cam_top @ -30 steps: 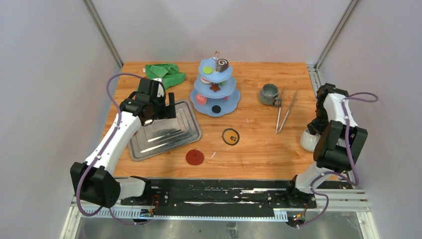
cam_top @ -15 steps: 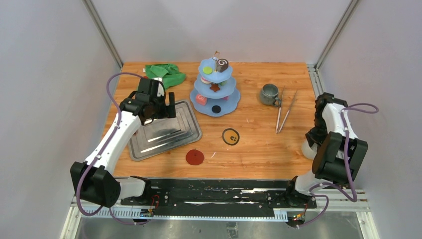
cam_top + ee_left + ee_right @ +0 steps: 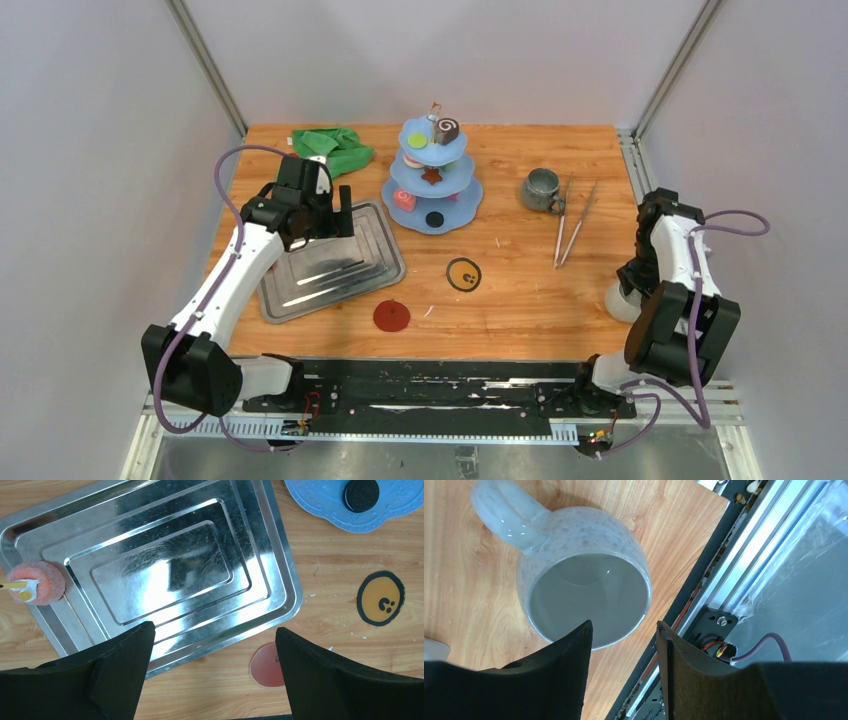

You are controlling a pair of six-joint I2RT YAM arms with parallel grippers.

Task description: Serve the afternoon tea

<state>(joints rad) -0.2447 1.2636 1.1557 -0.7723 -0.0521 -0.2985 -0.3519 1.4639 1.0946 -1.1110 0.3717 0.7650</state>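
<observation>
Seemingly the mug-fetching step is in hand. Over the steel tray (image 3: 340, 275), just left of the tiered stand (image 3: 460, 215), the left gripper (image 3: 214, 630) hangs spread wide and empty. Well right of the stand, the right gripper (image 3: 624, 627) hovers narrowly parted above the white mug (image 3: 584, 585), probably not touching its rim. Next it should straddle the wall, pinch and lift

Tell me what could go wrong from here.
1. The white speckled ceramic mug stands near the wooden table's right edge; the right claw, open over its rim, could nudge it off or grip thinly and drop it.
2. The pink sugared sweet lies on the steel tray's rim; the open left claw, hovering over the tray, might push it off when reaching.
</observation>
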